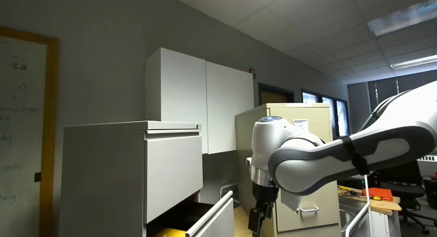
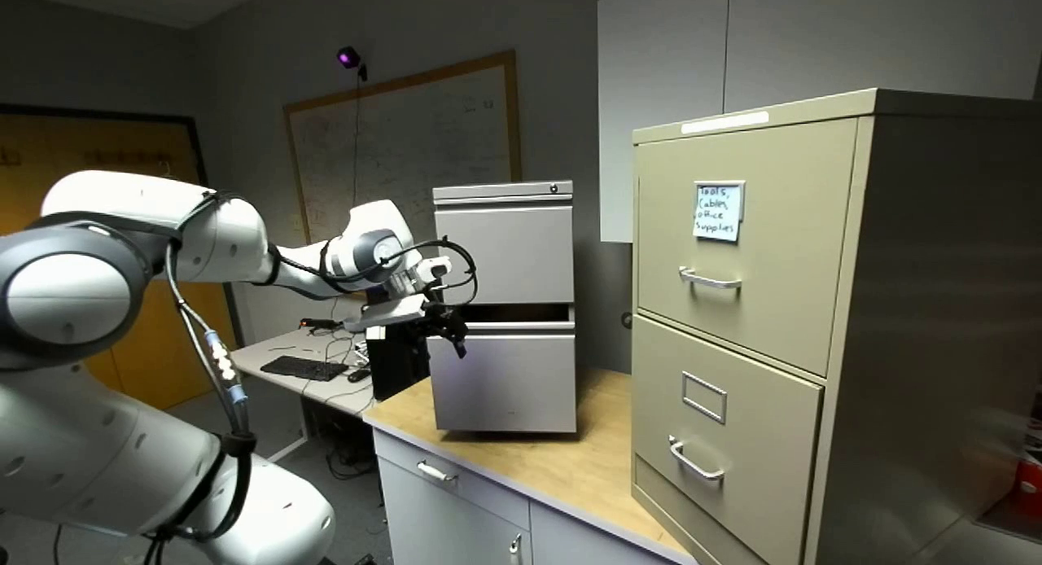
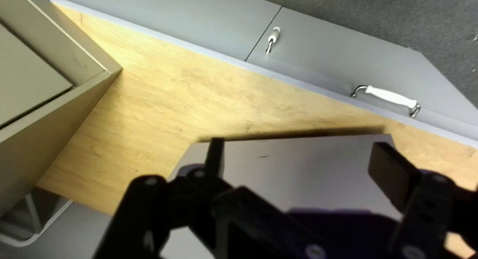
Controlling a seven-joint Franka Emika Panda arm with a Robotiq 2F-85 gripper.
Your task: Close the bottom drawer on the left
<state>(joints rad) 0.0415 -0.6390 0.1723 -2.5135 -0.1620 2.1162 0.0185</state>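
The bottom drawer is the lower, flat-fronted pale-grey drawer of the light-grey cabinet. It is pulled well out in an exterior view (image 1: 218, 218), with a dark opening and something yellow inside. It also shows in an exterior view (image 2: 513, 386) with a dark gap above its front. In the wrist view the drawer front (image 3: 257, 173) lies behind the fingers. My gripper (image 3: 298, 158) is open, with nothing between its fingers. It points down in front of the drawer front in both exterior views (image 1: 256, 223) (image 2: 457, 343). A gap shows between gripper and drawer front.
The light-grey cabinet (image 1: 102, 175) stands on a wooden countertop (image 2: 602, 443). A beige filing cabinet (image 2: 741, 337) with handled drawers stands beside it. The counter's front has a white handle (image 3: 390, 96). White wall cupboards (image 1: 184, 86) hang behind. A desk with a keyboard (image 2: 304, 368) is nearby.
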